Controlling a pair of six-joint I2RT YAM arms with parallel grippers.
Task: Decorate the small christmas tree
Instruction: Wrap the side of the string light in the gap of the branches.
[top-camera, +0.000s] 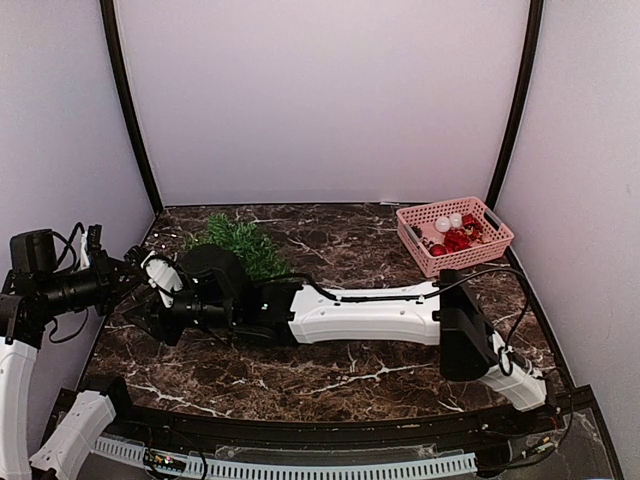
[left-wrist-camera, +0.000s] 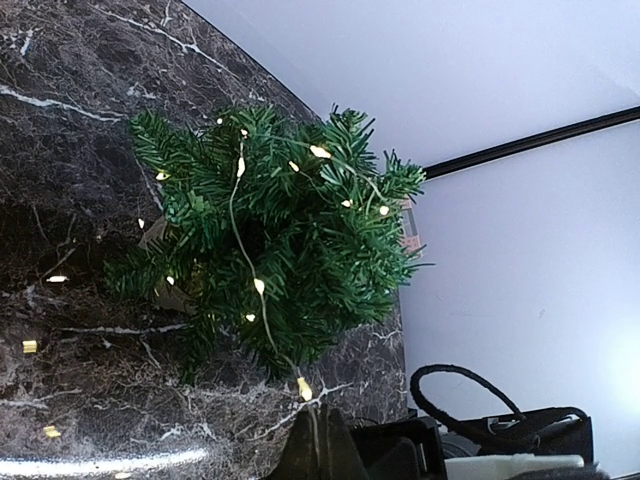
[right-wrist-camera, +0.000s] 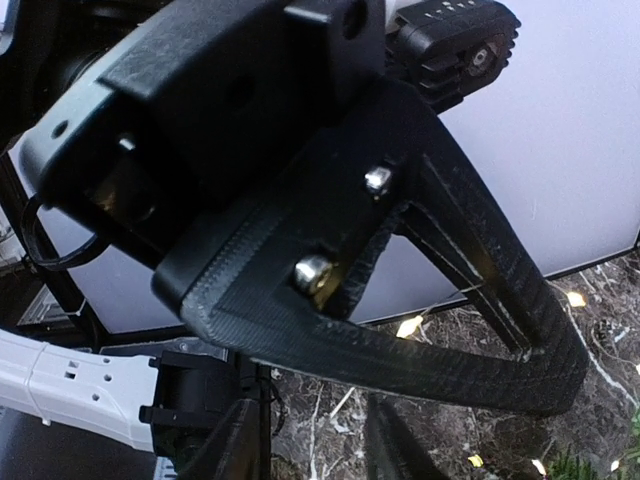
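The small christmas tree (top-camera: 238, 245) lies at the back left of the marble table; in the left wrist view (left-wrist-camera: 270, 235) its dark green branches carry tiny lit bulbs on a thin wire. My left gripper (left-wrist-camera: 320, 445) is shut on that light wire (left-wrist-camera: 262, 330) just below the tree; in the top view it (top-camera: 172, 283) sits left of the tree. My right gripper (right-wrist-camera: 315, 450) is open and empty, right under the left gripper's black body (right-wrist-camera: 380, 300). In the top view it (top-camera: 150, 318) reaches across to the left arm.
A pink basket (top-camera: 492, 222) with red and white ornaments (top-camera: 455, 238) stands at the back right. The right arm's white link (top-camera: 365, 315) spans the table's middle. Walls close in at the back and on both sides.
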